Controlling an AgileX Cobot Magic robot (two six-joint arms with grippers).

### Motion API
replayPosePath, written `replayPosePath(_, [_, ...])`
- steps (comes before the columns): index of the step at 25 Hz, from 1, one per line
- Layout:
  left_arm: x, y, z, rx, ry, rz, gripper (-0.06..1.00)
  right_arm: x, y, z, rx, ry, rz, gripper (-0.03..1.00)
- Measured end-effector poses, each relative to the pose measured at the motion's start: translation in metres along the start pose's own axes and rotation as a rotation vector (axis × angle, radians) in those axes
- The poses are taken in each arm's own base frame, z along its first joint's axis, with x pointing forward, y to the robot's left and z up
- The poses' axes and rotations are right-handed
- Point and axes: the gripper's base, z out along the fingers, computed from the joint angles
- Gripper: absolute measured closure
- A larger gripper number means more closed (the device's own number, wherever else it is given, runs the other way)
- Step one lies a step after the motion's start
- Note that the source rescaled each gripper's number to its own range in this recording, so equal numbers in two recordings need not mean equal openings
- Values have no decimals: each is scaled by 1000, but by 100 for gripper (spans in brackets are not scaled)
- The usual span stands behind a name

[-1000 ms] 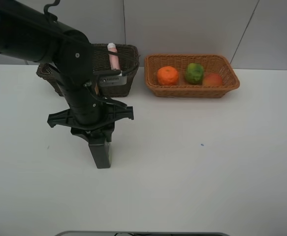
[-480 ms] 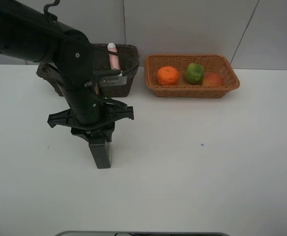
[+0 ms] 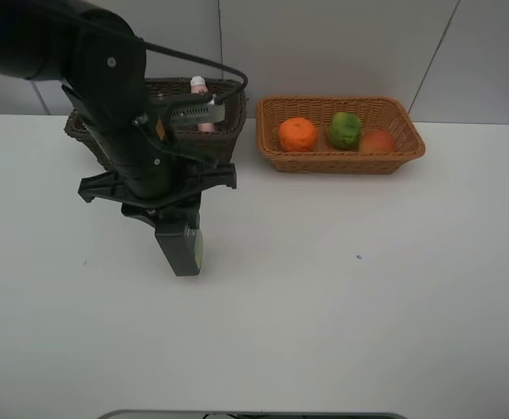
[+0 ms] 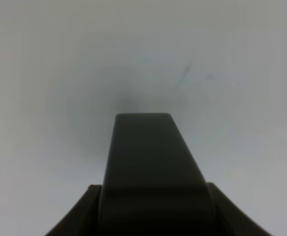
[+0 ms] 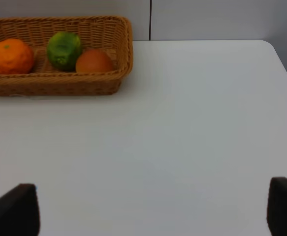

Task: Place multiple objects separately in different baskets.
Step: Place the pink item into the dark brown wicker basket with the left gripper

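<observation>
My left gripper (image 3: 178, 237) is shut on the dark square pump bottle (image 3: 181, 253), held upright just above the table in front of the dark brown basket (image 3: 225, 147). In the left wrist view the bottle (image 4: 153, 162) fills the lower middle. A pink white-capped bottle (image 3: 200, 87) stands in the dark basket. The light tan basket (image 3: 341, 162) holds the tangerine (image 3: 298, 133), the green fruit (image 3: 345, 129) and the peach (image 3: 377, 141). My right gripper (image 5: 148, 209) is open over bare table, apart from the tan basket (image 5: 54, 86). It does not show in the exterior view.
The left arm's black body (image 3: 106, 78) covers most of the dark basket. White table (image 3: 367, 288) stretches to the right and front. A wall rises directly behind both baskets.
The left arm has risen and drawn back toward the dark basket, carrying the pump bottle off its earlier spot. The fruit and baskets have not moved.
</observation>
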Motion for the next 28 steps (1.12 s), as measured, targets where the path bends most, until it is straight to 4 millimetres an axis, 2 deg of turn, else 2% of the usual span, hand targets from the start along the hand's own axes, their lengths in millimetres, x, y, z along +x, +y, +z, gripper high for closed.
replayPosePath(6, [-34, 12, -39, -4, -142, 52, 45, 0, 0, 0, 0, 0, 0, 2])
replayPosePath(17, [-96, 27, -85, -3, -416, 150, 45, 0, 0, 0, 0, 0, 0, 2])
replayPosePath(20, [-110, 31, -82, -6, -472, 169, 45, 0, 0, 0, 0, 0, 0, 2])
replayPosePath(24, [-126, 36, -65, -27, -512, 197, 45, 0, 0, 0, 0, 0, 0, 2])
replayPosePath(28, [-136, 33, -49, -27, -562, 251, 45, 0, 0, 0, 0, 0, 0, 2])
